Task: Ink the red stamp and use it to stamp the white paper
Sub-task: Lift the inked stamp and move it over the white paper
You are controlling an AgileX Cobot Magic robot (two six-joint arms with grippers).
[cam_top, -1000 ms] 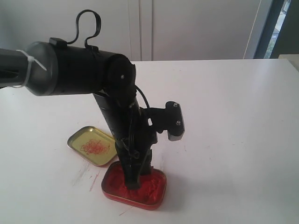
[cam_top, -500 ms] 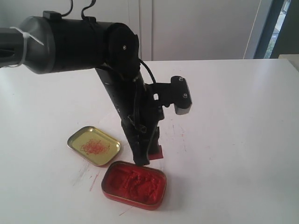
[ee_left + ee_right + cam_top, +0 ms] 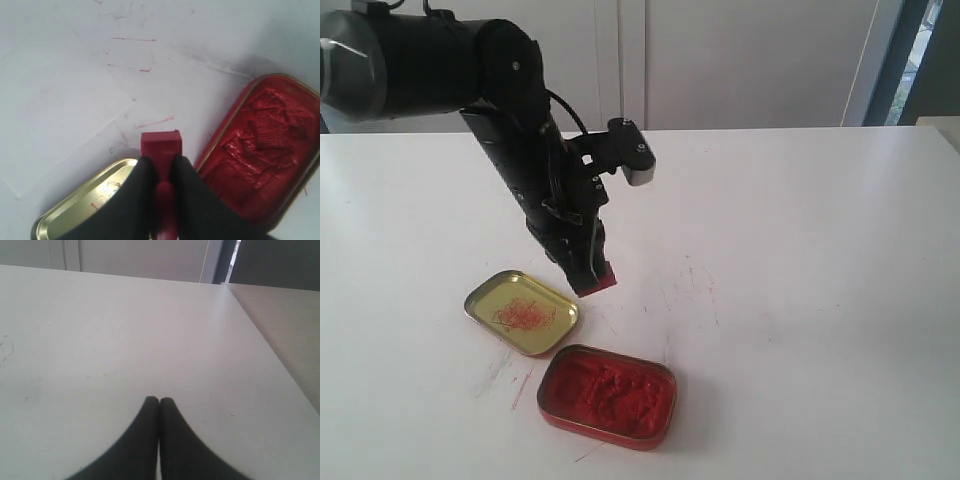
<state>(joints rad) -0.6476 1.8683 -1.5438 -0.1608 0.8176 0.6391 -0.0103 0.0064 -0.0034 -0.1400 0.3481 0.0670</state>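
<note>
My left gripper (image 3: 586, 278) is shut on the red stamp (image 3: 599, 279) and holds it in the air, above the table between the gold lid and the red ink tin. In the left wrist view the stamp's square base (image 3: 160, 145) sticks out past the black fingertips (image 3: 144, 167), with its knob between them. The white paper (image 3: 65, 105) shows as a faint sheet on the table beyond the lid; I cannot make it out in the exterior view. My right gripper (image 3: 159, 401) is shut on nothing over bare table, and is out of the exterior view.
The red tin of lumpy ink paste (image 3: 610, 395) sits at the front, also seen in the left wrist view (image 3: 260, 150). The gold lid with red scribbles (image 3: 520, 312) lies left of it. Thin red smears mark the table (image 3: 692, 278).
The left gripper has lifted the stamp out of the ink tin and carried it up and back toward the left. The tin and lid have not moved.
</note>
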